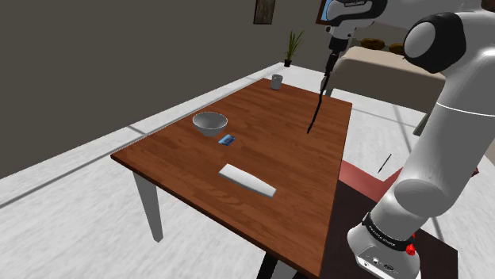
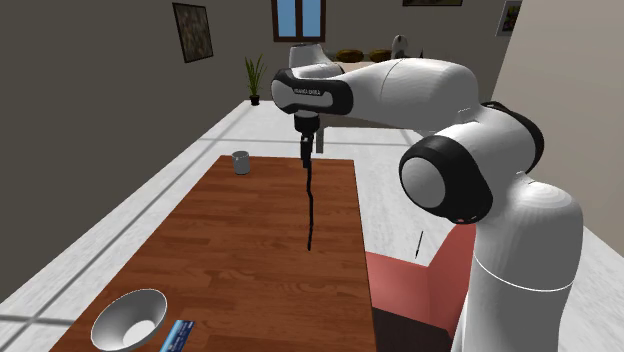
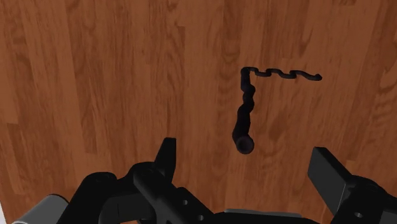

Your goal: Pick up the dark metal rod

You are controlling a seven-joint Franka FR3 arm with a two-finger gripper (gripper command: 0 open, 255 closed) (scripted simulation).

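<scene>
— How are the fingers (image 3: 167,159) set?

— They are seen spread wide in the wrist view, with bare wood shown inside each of them. Nothing is clasped.

— And what is found between them?

— The dark rod (image 3: 245,114), wavy along its length, is seen end-on midway between the fingers and is touched by neither. It is bent, with its other part run on along the table (image 3: 95,76), so the near part is taken to be standing there on end.

— Is that borne out from outside?

— In the shoulder view the rod (image 1: 317,99) is shown close to upright under the gripper (image 1: 329,51), with its top at the black hand. In the second exterior view the gripper (image 2: 306,128) is placed directly over the rod (image 2: 309,195), which is set toward that view's right edge of the table (image 2: 240,250).

— What else is laid out?

— A grey cup (image 1: 276,81) is placed at the far corner. A white bowl (image 1: 210,122), a small blue thing (image 1: 228,140) just beside it and a flat white slab (image 1: 247,180) are set well apart from the rod, toward the shoulder view's left. A red chair (image 2: 420,290) is drawn up at the table's side by the arm.
</scene>
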